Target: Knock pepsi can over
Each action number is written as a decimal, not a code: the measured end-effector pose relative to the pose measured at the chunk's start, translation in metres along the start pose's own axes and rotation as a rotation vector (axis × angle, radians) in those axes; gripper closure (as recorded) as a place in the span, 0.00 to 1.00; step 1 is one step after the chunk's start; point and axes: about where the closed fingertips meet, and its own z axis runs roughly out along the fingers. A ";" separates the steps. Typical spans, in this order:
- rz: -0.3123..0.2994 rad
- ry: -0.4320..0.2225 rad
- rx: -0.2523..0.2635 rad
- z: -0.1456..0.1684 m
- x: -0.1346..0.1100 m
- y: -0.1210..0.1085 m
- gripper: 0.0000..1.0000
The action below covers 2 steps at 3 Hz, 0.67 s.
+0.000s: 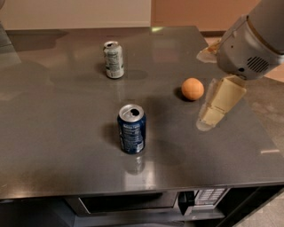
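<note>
Standing upright toward the front of the surface (53, 146), the pepsi can (132, 129) lies left of the tool (208, 119), which hangs just right of the orange (192, 88); whether the tool is open or closed, I cannot tell.

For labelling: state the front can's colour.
Pepsi can: dark blue, camera view. Claw hovers to its right.

Glossy grey table (53, 146), cream wall (75, 13) and tan panel (199, 13) behind, microwave (133, 204) beneath its front edge

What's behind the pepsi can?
A pale can stands upright farther back; the tabletop strip right behind the pepsi can is hidden. The gripper hangs right, near the orange ball.
</note>
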 end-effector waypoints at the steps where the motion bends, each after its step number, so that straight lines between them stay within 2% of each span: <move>1: -0.069 -0.082 -0.050 0.026 -0.036 0.016 0.00; 2: -0.112 -0.145 -0.108 0.055 -0.065 0.033 0.00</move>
